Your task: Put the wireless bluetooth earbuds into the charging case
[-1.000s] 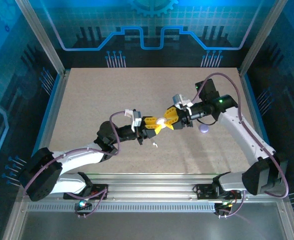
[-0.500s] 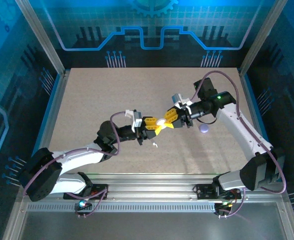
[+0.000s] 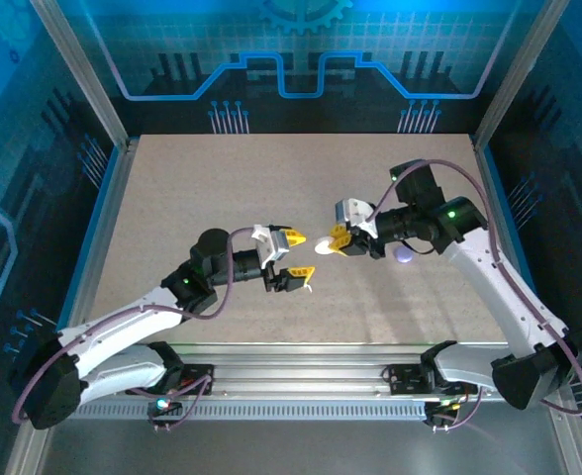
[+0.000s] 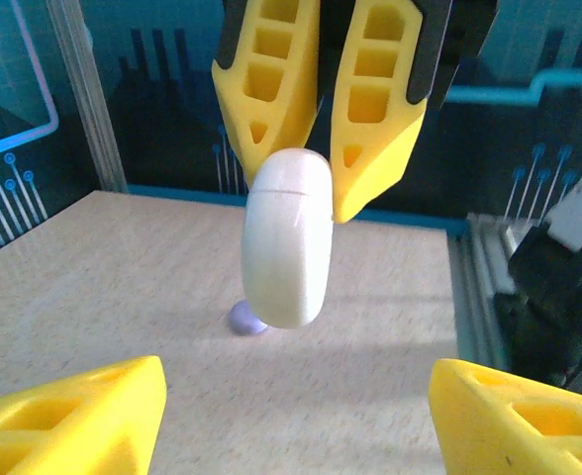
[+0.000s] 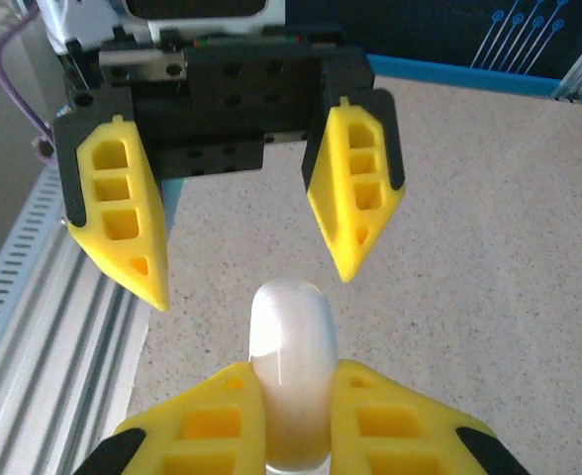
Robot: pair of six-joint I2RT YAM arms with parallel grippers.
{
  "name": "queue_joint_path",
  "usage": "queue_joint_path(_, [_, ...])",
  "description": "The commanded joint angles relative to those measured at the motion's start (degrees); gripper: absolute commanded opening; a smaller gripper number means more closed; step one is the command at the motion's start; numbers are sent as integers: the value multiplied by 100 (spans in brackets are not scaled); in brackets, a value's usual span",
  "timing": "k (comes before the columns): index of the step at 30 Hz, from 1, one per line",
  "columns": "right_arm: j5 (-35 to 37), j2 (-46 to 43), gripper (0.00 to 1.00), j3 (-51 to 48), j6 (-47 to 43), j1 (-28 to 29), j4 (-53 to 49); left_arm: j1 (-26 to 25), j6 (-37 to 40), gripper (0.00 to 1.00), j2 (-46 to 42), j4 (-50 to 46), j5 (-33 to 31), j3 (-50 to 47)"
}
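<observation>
The white pebble-shaped charging case (image 3: pixel 323 245) hangs above the table, lid closed, and my right gripper (image 3: pixel 337 241) is shut on it. In the right wrist view the case (image 5: pixel 291 356) is pinched between my yellow fingers (image 5: pixel 212 426). My left gripper (image 3: pixel 298 255) faces it from the left, open and not touching it. The left wrist view has the case (image 4: pixel 289 242) on edge in the right gripper's fingers (image 4: pixel 375 119), above my spread left fingertips (image 4: pixel 83 411). A tiny white earbud (image 3: pixel 310 288) lies on the table by the left gripper's near finger.
A lavender pebble-shaped case (image 3: pixel 404 254) lies on the table just right of the right gripper, and the lavender case (image 4: pixel 243 319) shows behind the white one in the left wrist view. Metal rails (image 3: pixel 301 361) run along the near table edge.
The left gripper has let go of the white case, opened and pulled back to the left. The right gripper has shut on the case and now holds it alone.
</observation>
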Motion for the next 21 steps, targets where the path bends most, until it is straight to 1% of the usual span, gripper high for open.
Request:
queue_joint_path(1, [656, -62, 4, -84, -84, 298, -10, 21, 962, 71, -153, -1252, -114, 234])
queue_joint_path(4, [672, -23, 4, -57, -183, 477, -84, 22, 1051, 70, -129, -1357, -63, 285])
queue_joint_path(9, [763, 42, 4, -60, -356, 722, -151, 20, 1016, 64, -13, -1468, 87, 411])
queue_joint_path(17, [941, 158, 4, -58, -459, 987, -184, 18, 957, 63, 21, -1235, 115, 411])
queue_joint_path(21, [1041, 246, 4, -39, -485, 1099, -180, 13, 928, 59, 55, -1139, 153, 411])
